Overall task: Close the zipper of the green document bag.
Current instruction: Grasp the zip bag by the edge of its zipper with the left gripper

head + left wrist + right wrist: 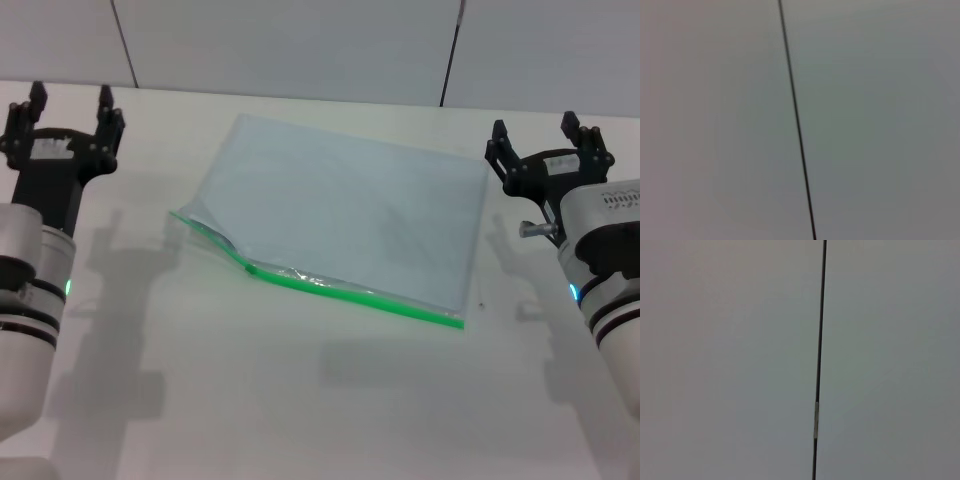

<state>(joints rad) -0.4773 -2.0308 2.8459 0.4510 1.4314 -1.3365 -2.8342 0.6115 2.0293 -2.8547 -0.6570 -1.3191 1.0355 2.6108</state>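
Head view. Green document bag (340, 215): lying flat near the middle of the white tabletop (300, 400), turned at a slant, translucent pale blue-grey. Zipper (350, 290): running along the bag's near long edge as a bright green strip; the stretch toward the robot's left is gaping, the upper sheet lifting away from the lower one, while the stretch toward the robot's right is lying flat. The slider is too small to pick out with certainty. Left gripper (68, 105): hanging over the tabletop well to the left of the bag, jaws spread apart, grasping nothing. Right gripper (545, 135): hanging just past the bag's far right corner, jaws spread apart, grasping nothing.

Left wrist view. Pale wall panel (880, 120) filling the picture, with one thin dark seam (797, 120) crossing it.

Right wrist view. Pale wall panel (730, 360), with a thin dark seam (819, 340) crossing it.
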